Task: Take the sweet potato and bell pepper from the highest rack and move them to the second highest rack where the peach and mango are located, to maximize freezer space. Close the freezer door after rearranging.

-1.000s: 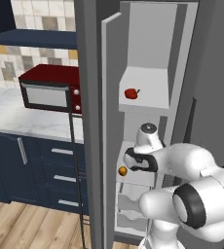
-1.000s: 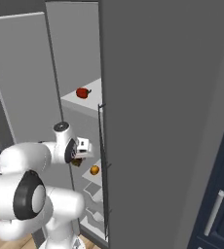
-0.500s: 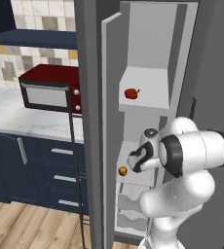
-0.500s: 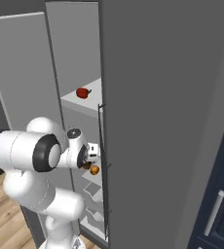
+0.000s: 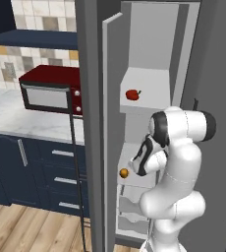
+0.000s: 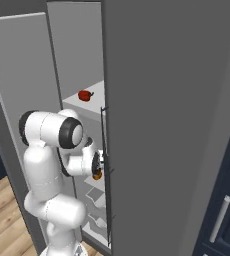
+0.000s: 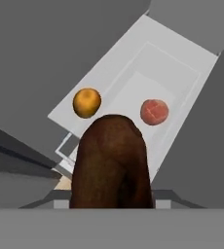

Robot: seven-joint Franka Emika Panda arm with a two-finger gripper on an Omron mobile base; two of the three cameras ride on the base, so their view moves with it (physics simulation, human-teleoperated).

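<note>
In the hand view the brown sweet potato (image 7: 111,163) sits between my fingers and hides them; my gripper (image 5: 137,165) is shut on it. Below it lies the second highest rack (image 7: 175,63), with the orange mango (image 7: 87,102) near its front edge and the pinkish peach (image 7: 154,112) further in. The hand hovers just in front of this rack, close to the mango (image 5: 124,173). The red bell pepper (image 5: 132,94) rests on the highest rack (image 5: 152,83). The freezer door (image 5: 112,123) stands open at the left.
White wavy-fronted drawers (image 5: 132,206) sit under the lower rack. A red microwave (image 5: 51,93) stands on the marble counter left of the door, above dark blue drawers (image 5: 56,167). A tall grey panel (image 6: 172,125) closes off the right side.
The arm's upper links have swung upright above the hand. The hand, still holding the sweet potato, has moved in toward the lower rack and the mango.
</note>
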